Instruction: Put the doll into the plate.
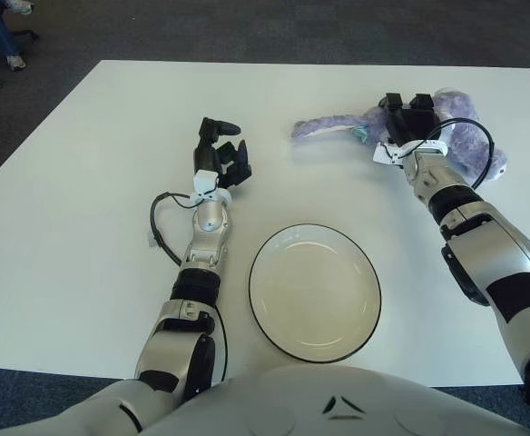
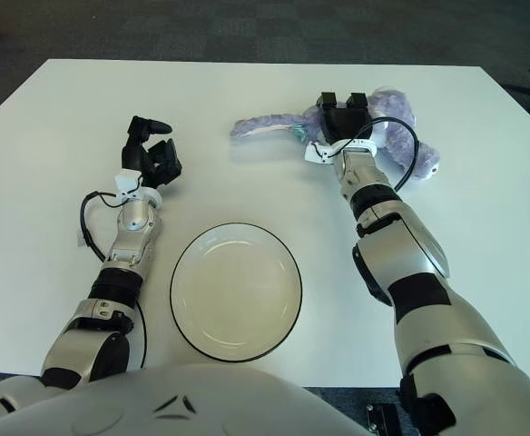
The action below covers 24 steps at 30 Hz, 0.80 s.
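bg: white table [image 1: 83, 182] | dk grey carpet floor [image 1: 274, 27] | even light

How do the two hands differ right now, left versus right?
The right hand is reached to the far side of the table, over the purple doll; the left hand shows nearer, left of the plate, at nothing. The left's fingers are loosely curled and empty; the right's grip cannot be judged. Both are dark-fingered.

Purple plush doll [image 1: 456, 132] lying far beyond empty plate [image 1: 315, 291].
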Available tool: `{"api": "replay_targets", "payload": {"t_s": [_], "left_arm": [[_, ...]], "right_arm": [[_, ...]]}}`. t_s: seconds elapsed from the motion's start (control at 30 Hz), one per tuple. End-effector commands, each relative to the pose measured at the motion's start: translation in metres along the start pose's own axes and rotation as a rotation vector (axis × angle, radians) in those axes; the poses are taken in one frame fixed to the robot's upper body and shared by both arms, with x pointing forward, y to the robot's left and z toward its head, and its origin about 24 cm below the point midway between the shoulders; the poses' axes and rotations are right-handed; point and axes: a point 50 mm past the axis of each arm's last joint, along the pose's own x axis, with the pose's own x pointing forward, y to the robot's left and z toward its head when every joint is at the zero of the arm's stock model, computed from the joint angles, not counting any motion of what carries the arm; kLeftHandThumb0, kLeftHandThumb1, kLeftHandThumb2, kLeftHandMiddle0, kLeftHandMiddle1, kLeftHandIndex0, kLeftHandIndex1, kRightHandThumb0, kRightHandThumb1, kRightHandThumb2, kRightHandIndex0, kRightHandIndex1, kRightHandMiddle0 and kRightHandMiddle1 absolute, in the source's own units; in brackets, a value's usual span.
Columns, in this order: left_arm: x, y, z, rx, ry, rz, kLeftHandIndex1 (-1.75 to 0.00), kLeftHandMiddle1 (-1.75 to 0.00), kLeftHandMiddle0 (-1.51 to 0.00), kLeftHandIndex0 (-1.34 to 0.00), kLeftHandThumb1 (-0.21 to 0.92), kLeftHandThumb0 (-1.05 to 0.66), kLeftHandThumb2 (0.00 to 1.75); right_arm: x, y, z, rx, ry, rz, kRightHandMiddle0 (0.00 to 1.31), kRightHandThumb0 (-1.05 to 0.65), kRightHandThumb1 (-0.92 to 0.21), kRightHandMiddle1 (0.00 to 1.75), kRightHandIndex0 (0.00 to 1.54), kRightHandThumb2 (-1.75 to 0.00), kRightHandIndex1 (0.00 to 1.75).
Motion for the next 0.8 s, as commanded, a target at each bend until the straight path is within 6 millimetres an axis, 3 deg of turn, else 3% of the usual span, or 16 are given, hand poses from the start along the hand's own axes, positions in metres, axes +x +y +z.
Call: {"api": "replay_targets", "payload": {"t_s": [0.0,0.27,0.77], "left_arm": [[-0.0138,0.0063,-0.0159,0.018,0.065,0.009,-1.75,-1.75,-1.06,-0.39,0.61,-0.4,0.94],[-0.0138,0.0068,-0.0154,0.018,0.062,0.013,-1.75,-1.75,-1.04,-0.38,0.62,-0.39,0.94],[-0.0139,0.0065,-0.0153,0.02,0.061,0.011,-1.75,-1.75,-1.05,-0.38,0.61,-0.39,0.94]], "right_arm": [[-0.0172,0.0301,-0.0056,0.007,0.025,0.11,0.05,0.38,-0.46,1.63,0.38,-1.1,1.73],[-0.0206,0.0311,-0.0055,-0.03,-0.028,0.055,0.5,0.45,-0.37,1.74,0.55,-1.24,1.75],[-0.0235,0.0267,-0.009,0.003,-0.084,-0.024,0.83,0.49,-0.26,1.75,0.65,-1.38,1.75]]}}
